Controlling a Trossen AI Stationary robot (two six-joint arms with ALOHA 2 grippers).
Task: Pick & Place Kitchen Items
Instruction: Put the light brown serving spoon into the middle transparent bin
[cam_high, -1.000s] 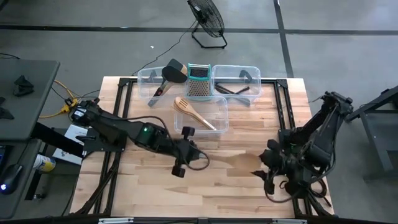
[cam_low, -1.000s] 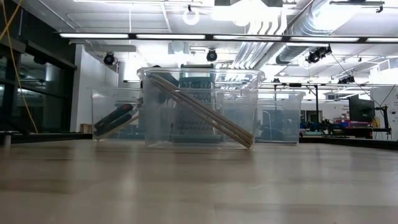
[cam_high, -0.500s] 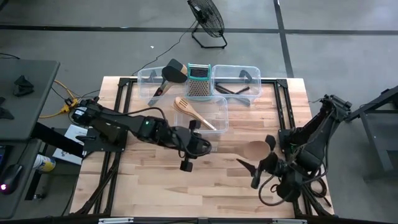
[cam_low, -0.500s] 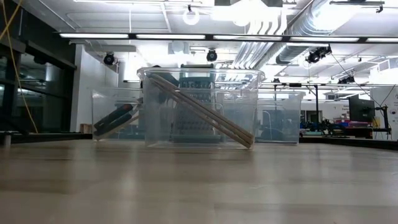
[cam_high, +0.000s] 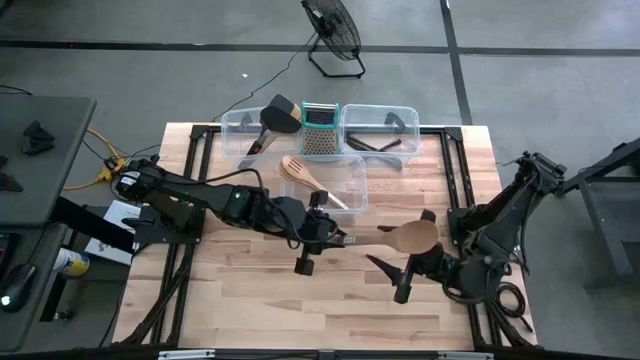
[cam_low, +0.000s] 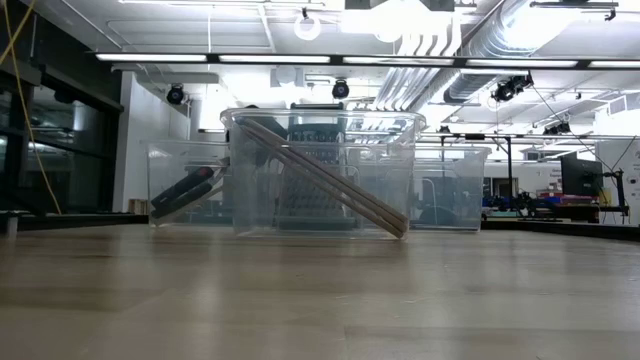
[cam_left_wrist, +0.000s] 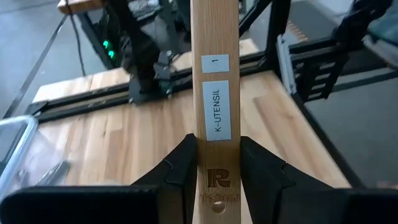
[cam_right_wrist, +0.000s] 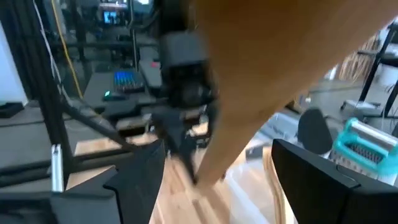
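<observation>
A handover is judged to be in hand just in front of the nearest bin (cam_high: 340, 180). A wooden spoon (cam_high: 400, 237) is clamped by its handle in the left gripper (cam_high: 335, 238). Its bowl lies between the spread fingers of the right gripper (cam_high: 400, 262), ungripped. Next, a carry into the bin seems called for.
</observation>
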